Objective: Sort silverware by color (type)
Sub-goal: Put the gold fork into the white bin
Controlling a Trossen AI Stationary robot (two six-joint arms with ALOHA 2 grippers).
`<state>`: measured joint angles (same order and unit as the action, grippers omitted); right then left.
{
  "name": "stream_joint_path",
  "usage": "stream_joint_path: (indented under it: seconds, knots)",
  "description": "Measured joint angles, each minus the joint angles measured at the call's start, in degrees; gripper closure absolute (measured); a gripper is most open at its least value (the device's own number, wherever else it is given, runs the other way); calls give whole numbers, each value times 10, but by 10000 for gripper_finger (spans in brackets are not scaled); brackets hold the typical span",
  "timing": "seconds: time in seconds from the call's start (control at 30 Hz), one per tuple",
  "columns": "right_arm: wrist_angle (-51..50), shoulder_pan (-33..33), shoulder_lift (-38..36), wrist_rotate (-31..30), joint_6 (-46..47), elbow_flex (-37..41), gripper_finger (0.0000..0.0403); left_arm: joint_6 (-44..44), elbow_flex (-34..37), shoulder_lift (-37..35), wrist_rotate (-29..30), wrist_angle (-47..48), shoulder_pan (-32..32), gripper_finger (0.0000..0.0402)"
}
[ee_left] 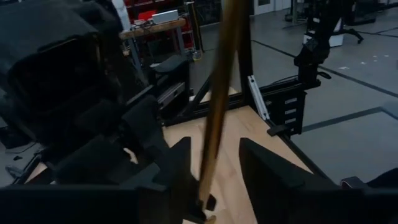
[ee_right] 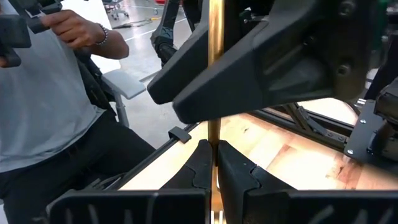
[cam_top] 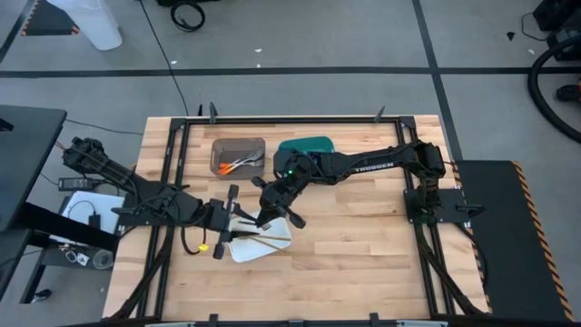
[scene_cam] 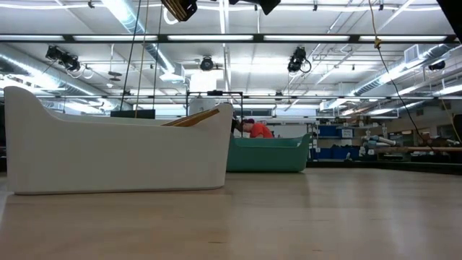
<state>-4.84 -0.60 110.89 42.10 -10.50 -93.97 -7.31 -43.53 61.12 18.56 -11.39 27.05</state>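
I work at a pale wooden table (cam_top: 363,245) framed by dark rails, set on a grey floor in a wide hall with strip lights overhead. A person in a grey shirt (ee_right: 43,93) stands just off the table's edge. Near the far side sit a grey bin (cam_top: 238,156) holding orange-handled silverware (cam_top: 238,164) and, beside it, a teal bin (cam_top: 313,145). Nearer the middle lies the white tray (cam_top: 263,247), with gold pieces (cam_top: 263,240) resting in it, their ends leaning over its rim.

My right arm reaches across from the right side, and my right gripper (ee_right: 213,165) is above the tray, its fingers pressed together on a gold utensil (ee_right: 215,68), whose slim shaft stands up between them. My left gripper (ee_left: 214,171) faces it from the tray's left edge, its fingers apart, the same gold shaft passing through the gap. I cannot tell whether either left finger touches it.
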Motion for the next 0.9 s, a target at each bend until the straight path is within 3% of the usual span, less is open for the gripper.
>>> stream_joint_path:
  seconds: [0.37, 0.67, 0.9]
  knots:
    - [0, 0, 0, 9, -1, 0, 386, 0, 0, 0, -1, 0, -4, 379]
    - [-22, 2, 0, 1, 6, 0, 383, 10, -1, 0, -4, 25, -10, 379]
    - [-80, 12, -3, -46, 32, 0, 349, 40, 0, 0, 9, 86, -9, 379]
